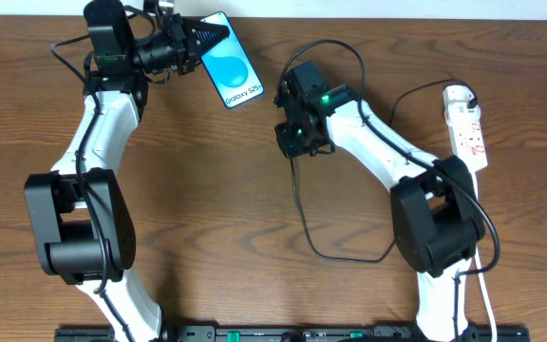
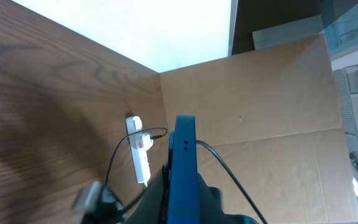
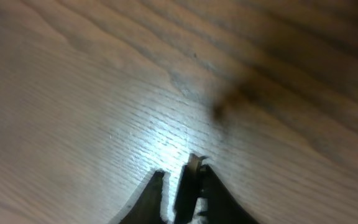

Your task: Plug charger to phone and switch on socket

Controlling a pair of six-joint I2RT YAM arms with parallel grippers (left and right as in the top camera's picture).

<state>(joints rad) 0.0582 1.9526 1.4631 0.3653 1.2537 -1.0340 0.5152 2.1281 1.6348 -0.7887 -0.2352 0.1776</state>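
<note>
A: Left claw (image 1: pixel 209 36)?
B: Clamped on the phone (image 1: pixel 236 72), at its upper-left end.
A: Right of phone?
B: Right claw (image 1: pixel 292 144), just beside it, pinching the charger (image 1: pixel 301 204) plug tip. The cable loops across the bench (image 1: pixel 207 190). Socket (image 1: pixel 469 122) lies far right of phone.

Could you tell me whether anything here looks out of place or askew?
Nothing looks damaged. The phone is askew, diagonal to the table edge, with one end clamped in the left gripper. The charger trails in a loose loop from the right gripper.
</note>
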